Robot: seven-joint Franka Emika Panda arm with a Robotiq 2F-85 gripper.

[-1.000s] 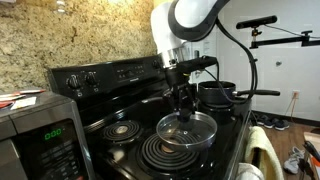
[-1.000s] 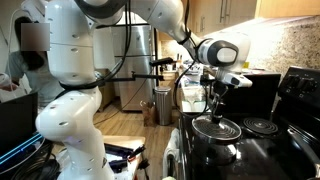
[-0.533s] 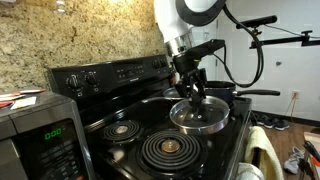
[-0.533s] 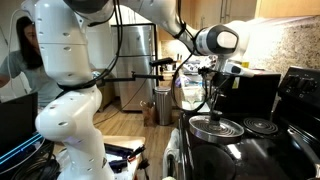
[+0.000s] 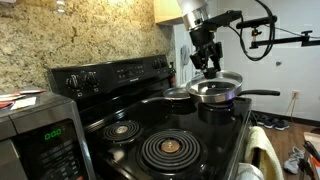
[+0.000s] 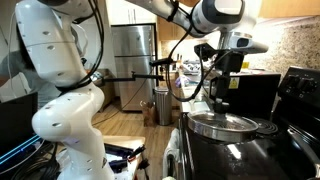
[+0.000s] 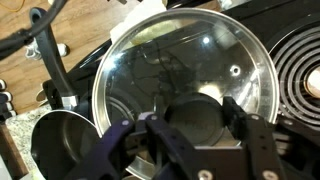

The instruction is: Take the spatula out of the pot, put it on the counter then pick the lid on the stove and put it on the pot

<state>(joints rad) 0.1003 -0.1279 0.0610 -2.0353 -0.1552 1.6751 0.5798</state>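
Note:
In both exterior views my gripper point(image 5: 207, 68) point(image 6: 222, 95) points down and is shut on the dark centre knob of the see-through lid point(image 5: 215, 88) point(image 6: 222, 123). I hold the lid level over the dark pot point(image 5: 216, 104) at the stove's back corner, at or just above its rim; I cannot tell if they touch. The pot's long handle point(image 5: 262, 93) sticks out sideways. In the wrist view the lid point(image 7: 190, 60) fills the middle of the frame, with its knob point(image 7: 190, 108) between the gripper's point(image 7: 197, 121) fingers. The pot's inside is partly in sight in the wrist view. The spatula is out of view.
A frying pan point(image 5: 178, 95) point(image 7: 60, 145) sits right beside the pot on the black stove point(image 5: 110, 75). Spiral coil burners point(image 5: 165, 148) point(image 5: 122, 129) lie in front, and a microwave point(image 5: 35, 135) stands at the near corner. The robot's white base point(image 6: 70, 90) stands beside the stove.
My gripper has carried the lid up from over the front coil burner and back across the stove to above the pot. Its grip on the knob has not changed.

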